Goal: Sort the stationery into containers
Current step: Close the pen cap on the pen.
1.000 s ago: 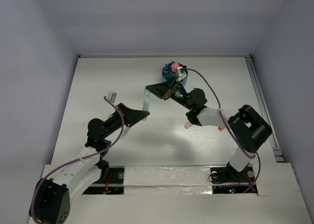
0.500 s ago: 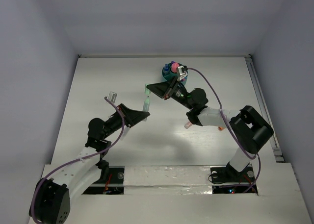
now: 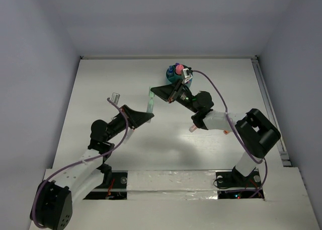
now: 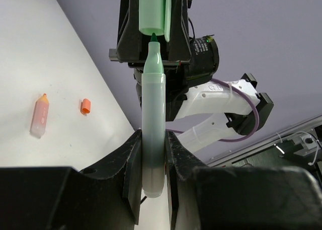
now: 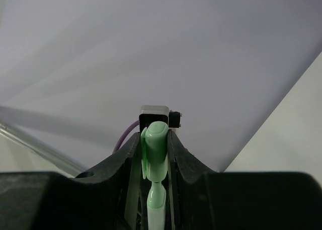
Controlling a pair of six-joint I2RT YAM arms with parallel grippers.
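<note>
My left gripper is shut on the barrel of a green marker, held upright above the table. Its bare green tip sits right at the open end of a green cap, which my right gripper is shut on. The cap and the marker below it show between the right fingers. In the top view the marker spans between the left gripper and the right gripper. The teal organiser stands behind the right arm, holding pink and blue items.
An orange highlighter and a small orange cap lie on the white table. In the top view the highlighter lies under the right forearm and the cap beside the right arm. The table's back wall is near the organiser.
</note>
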